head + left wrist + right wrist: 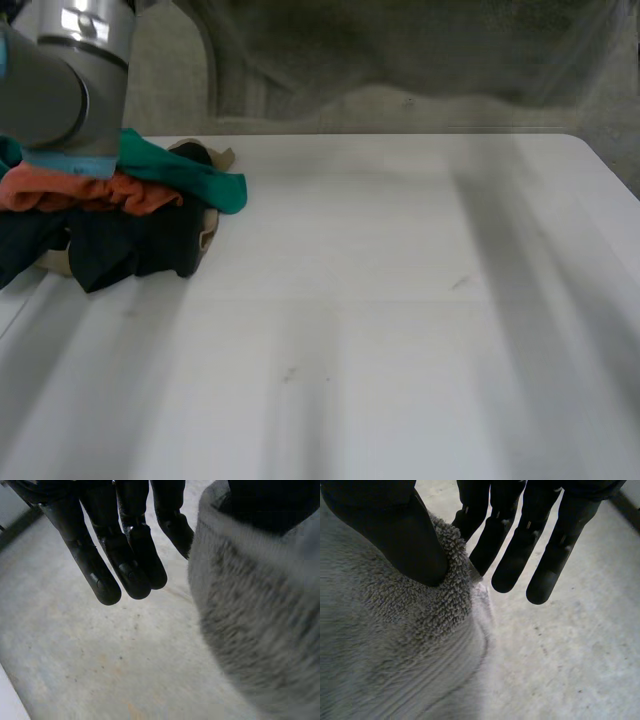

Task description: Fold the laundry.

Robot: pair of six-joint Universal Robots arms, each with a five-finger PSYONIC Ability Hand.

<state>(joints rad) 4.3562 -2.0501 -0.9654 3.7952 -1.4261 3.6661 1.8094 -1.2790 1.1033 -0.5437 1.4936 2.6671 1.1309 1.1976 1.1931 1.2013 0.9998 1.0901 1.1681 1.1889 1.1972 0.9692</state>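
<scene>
Towel (395, 650) pinched by right robot hand (400, 540).

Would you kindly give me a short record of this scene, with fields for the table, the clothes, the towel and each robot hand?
table: white, with the clothes on its far left part
pile of clothes: green, orange and dark pieces heaped together, beside the left arm
towel: grey, fluffy, held off the table
right robot hand: thumb pinches the towel's edge against the fingers
left robot hand: next to a rolled edge of the towel; grip unclear
</scene>
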